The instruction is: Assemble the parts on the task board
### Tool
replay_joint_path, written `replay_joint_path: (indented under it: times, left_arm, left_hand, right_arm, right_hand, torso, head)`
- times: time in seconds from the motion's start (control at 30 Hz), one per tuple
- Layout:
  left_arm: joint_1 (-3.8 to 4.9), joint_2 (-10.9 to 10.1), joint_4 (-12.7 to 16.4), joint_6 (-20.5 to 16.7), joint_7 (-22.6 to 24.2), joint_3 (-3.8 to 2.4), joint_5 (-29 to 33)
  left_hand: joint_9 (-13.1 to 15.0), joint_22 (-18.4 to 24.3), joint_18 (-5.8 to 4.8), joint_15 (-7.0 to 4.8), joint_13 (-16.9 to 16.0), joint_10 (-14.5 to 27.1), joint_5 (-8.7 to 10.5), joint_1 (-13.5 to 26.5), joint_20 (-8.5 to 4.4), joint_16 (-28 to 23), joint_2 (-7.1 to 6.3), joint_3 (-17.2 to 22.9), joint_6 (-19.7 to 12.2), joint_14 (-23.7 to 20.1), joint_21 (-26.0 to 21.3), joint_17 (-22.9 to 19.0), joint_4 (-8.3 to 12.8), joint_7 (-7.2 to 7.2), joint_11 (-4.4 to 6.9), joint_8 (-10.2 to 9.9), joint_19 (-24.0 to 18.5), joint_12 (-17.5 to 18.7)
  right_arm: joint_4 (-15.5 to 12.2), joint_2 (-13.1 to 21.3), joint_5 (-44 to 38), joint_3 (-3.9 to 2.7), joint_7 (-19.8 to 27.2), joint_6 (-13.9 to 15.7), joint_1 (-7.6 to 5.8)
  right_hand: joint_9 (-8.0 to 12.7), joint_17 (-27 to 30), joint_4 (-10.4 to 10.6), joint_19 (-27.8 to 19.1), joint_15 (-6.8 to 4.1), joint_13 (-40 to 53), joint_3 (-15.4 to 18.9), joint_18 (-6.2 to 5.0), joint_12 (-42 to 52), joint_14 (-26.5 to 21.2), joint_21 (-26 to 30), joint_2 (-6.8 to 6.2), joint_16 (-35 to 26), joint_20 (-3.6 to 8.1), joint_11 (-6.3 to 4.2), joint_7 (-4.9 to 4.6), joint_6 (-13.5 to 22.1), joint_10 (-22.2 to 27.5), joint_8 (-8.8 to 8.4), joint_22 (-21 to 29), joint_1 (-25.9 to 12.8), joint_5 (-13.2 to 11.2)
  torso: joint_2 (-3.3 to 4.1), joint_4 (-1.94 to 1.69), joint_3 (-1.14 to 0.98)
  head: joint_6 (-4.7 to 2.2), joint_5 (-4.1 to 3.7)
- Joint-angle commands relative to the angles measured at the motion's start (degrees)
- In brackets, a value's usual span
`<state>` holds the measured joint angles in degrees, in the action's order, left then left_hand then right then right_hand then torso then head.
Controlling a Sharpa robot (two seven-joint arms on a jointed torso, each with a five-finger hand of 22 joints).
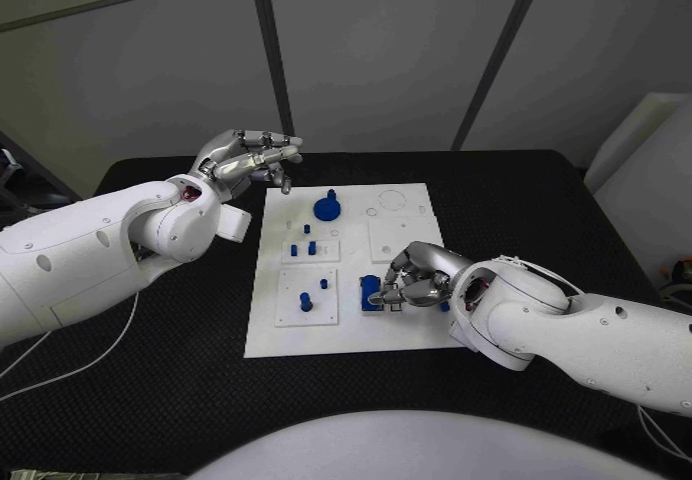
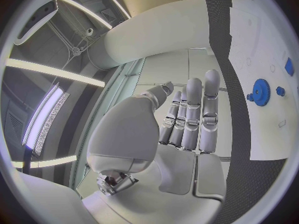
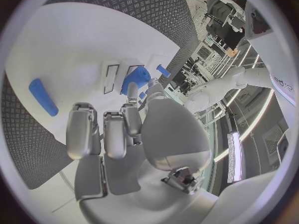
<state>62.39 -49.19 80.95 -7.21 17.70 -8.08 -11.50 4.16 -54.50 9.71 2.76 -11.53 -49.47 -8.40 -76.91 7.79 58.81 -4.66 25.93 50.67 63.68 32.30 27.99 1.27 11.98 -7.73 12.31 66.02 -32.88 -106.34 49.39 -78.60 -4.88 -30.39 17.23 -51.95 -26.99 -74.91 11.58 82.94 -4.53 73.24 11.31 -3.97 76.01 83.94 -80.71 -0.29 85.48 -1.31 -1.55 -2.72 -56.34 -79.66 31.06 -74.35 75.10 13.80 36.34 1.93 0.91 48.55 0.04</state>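
Note:
The white task board [image 1: 408, 222] lies mid-table. On it stand a blue gear [image 1: 327, 208] [image 2: 261, 91] and several small blue pegs [image 1: 306, 300]. My right hand [image 1: 414, 279] [image 3: 118, 134] hovers over the board's near right part with its fingers curled in. One fingertip [image 3: 132, 92] is above a blue part [image 1: 372, 293] [image 3: 138, 78] standing there. A blue bar [image 3: 44, 97] lies flat on the board [image 3: 81, 45] beside that hand. My left hand [image 1: 253, 155] [image 2: 187, 119] hovers above the table off the board's far left corner, fingers loosely apart and holding nothing.
The board [image 2: 268, 129] sits on a black textured table [image 1: 144, 390]. A white box [image 1: 646, 140] stands at the far right edge. My left forearm [image 1: 101, 250] spans the table left of the board, and my right forearm [image 1: 577, 325] crosses its near right.

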Motion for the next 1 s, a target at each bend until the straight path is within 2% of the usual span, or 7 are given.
replay_joint_path:
  times: [0.03, 0.23, 0.47, 0.6, 0.9, 1.0]
  left_arm:
    - [0.07, -0.1, 0.0, 0.6, 0.1, -0.04, -0.1]
    - [0.07, -0.1, 0.0, 0.7, 0.0, -0.04, -0.1]
    - [0.07, 0.0, 0.0, 0.7, -0.1, -0.04, -0.1]
    - [0.07, 0.0, 0.0, 0.7, -0.1, -0.04, -0.1]
    - [0.07, 0.0, -0.1, 0.7, -0.2, -0.04, -0.1]
    - [0.07, -0.1, -0.1, 0.7, -0.2, -0.04, -0.1]
  left_hand:
    - [0.1, 0.0, 0.76, 0.01, 0.1, 0.5, -0.04, 0.1, 0.29, 0.2, 0.1, -0.1, -0.5, -0.2, -0.1, -0.1, -0.1, 0.12, 0.07, 0.2, -0.1, -0.2]
    - [0.1, 0.0, 0.76, 0.01, 0.1, 0.5, -0.04, 0.1, 0.29, 0.2, 0.11, -0.1, -0.5, -0.2, -0.1, -0.1, -0.1, 0.12, 0.06, 0.2, -0.1, -0.2]
    - [0.1, 0.0, 0.76, 0.01, 0.1, 0.5, -0.04, 0.1, 0.29, 0.2, 0.11, -0.1, -0.5, -0.2, -0.1, -0.1, -0.1, 0.12, 0.06, 0.2, -0.1, -0.2]
    - [0.1, 0.0, 0.76, 0.01, 0.1, 0.5, -0.04, 0.1, 0.29, 0.2, 0.11, -0.1, -0.5, -0.2, -0.1, -0.1, -0.1, 0.12, 0.06, 0.2, -0.1, -0.2]
    - [0.1, 0.0, 0.76, 0.01, 0.1, 0.5, -0.04, 0.1, 0.29, 0.2, 0.11, -0.1, -0.5, -0.2, -0.1, -0.1, -0.1, 0.12, 0.06, 0.2, -0.1, -0.2]
    - [0.1, 0.0, 0.76, 0.01, 0.1, 0.5, -0.04, 0.1, 0.29, 0.2, 0.11, -0.1, -0.5, -0.2, -0.1, -0.1, -0.1, 0.12, 0.06, 0.2, -0.1, -0.2]
  right_arm:
    - [0.1, -0.1, -0.9, -0.02, 0.2, -1.8, -0.07]
    - [0.7, -0.4, -1.8, -0.02, -0.3, -1.7, -0.07]
    - [1.6, -0.1, -2.8, -0.02, -1.6, 0.6, -0.07]
    - [2.0, 0.1, -2.9, -0.02, -1.8, 0.9, -0.08]
    - [2.3, 0.4, -2.2, -0.01, -0.4, -1.6, -0.08]
    - [2.3, 0.3, -1.8, -0.01, 0.3, -2.6, -0.08]
  right_hand:
    - [-0.2, -7.2, 0.0, 0.5, -0.59, 0.2, 0.4, 0.69, 0.1, 4.6, -0.2, 0.74, 0.3, -0.01, -0.04, 0.31, -0.4, -0.4, 0.63, -0.2, 0.2, -0.1]
    - [-0.5, -7.3, -0.2, 0.5, -0.73, 0.5, 0.3, 0.72, 0.3, 4.6, -0.3, 1.08, 0.4, 0.12, -0.21, 0.5, -0.3, -0.6, 1.04, -0.4, 0.8, 0.2]
    - [-0.8, -7.5, 0.2, 0.6, -0.88, 1.1, 0.2, 0.77, 0.8, 4.6, -0.5, 2.05, 0.5, 0.28, -0.37, 0.66, -0.2, -1.0, 1.5, -0.6, 0.7, 0.8]
    - [-0.9, -7.6, 0.3, 0.7, -0.92, 1.3, 0.3, 0.8, 1.0, 4.6, -0.6, 2.21, 0.5, 0.31, -0.41, 0.72, -0.2, -1.1, 1.64, -0.8, 0.7, 1.0]
    - [-1.3, -7.8, -0.3, 0.8, -1.05, 1.5, 0.8, 0.85, 1.0, 4.6, -0.7, 1.47, 0.6, 0.47, -0.54, 0.82, 0.0, -1.2, 2.12, -1.0, 1.7, -0.5]
    - [-1.4, -7.8, -0.3, 0.7, -0.99, 1.4, 1.4, 0.84, 0.8, 4.6, -0.6, 0.83, 0.6, 0.45, -0.43, 0.68, 0.2, -1.0, 2.26, -1.0, 1.4, -1.3]
  torso:
    - [0.02, 0.01, 0.03]
    - [0.03, -0.01, -0.02]
    - [0.0, -0.12, -0.02]
    - [-0.05, 0.06, -0.04]
    - [-0.01, 0.09, -0.07]
    - [-0.03, 0.06, -0.05]
  head:
    - [0.13, 0.07]
    - [0.23, 0.13]
    - [0.38, 0.13]
    - [0.49, 0.32]
    - [0.43, 0.25]
    - [0.44, 0.22]
